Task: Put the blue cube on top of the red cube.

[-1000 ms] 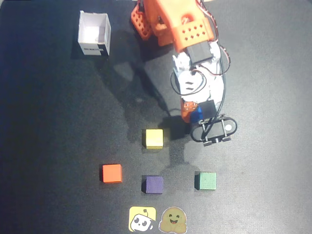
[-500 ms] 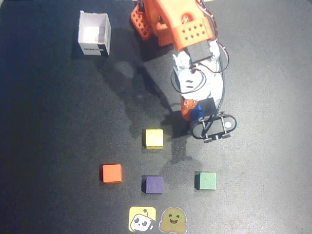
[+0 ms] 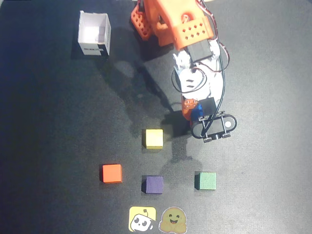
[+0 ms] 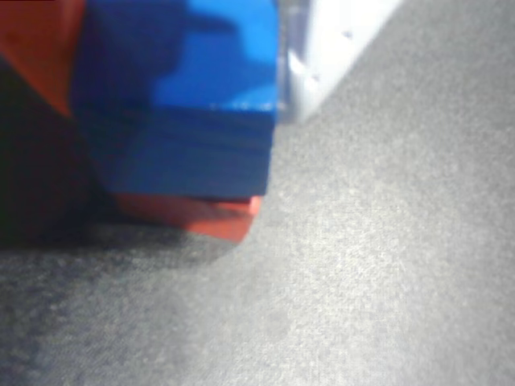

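Observation:
In the wrist view the blue cube [image 4: 185, 121] fills the upper left and sits between my gripper's [image 4: 177, 40] orange finger [image 4: 32, 48] and white finger [image 4: 322, 56]. The gripper is shut on it. A strip of the red cube [image 4: 213, 215] shows directly under the blue cube, with no gap visible between them. In the overhead view the gripper [image 3: 195, 112] is right of centre. A bit of the blue cube [image 3: 197, 111] shows between its jaws. The red cube is hidden under it there.
On the black mat lie a yellow cube [image 3: 154, 138], an orange-red cube [image 3: 112, 173], a dark purple cube [image 3: 154, 185] and a green cube [image 3: 206, 180]. A white open box [image 3: 94, 33] stands at the back left. Two stickers [image 3: 156, 220] lie at the front edge.

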Controlling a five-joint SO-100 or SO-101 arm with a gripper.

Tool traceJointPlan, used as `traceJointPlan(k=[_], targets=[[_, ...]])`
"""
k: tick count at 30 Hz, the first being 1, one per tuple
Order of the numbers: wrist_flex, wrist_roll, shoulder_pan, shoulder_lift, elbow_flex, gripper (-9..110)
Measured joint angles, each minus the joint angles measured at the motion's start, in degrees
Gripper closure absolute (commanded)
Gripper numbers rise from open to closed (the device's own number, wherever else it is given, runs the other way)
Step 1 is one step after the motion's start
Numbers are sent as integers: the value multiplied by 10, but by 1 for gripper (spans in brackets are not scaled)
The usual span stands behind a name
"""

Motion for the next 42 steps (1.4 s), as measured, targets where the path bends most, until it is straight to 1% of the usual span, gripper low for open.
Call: traceJointPlan(k=[1,3,6,8,13,25,34,39,41,42], targets=[[-1,0,0,0,1,95],[-3,0,0,0,1,91],[-3,0,0,1,3,90],[-3,0,0,3,3,87],[-4,0,0,3,3,84],[-18,4,-5,13,6,84],[-18,9,-5,64,8,84],[-3,20,-4,127,8,84],[11,21,5,156,11,84],[16,21,14,171,16,89]])
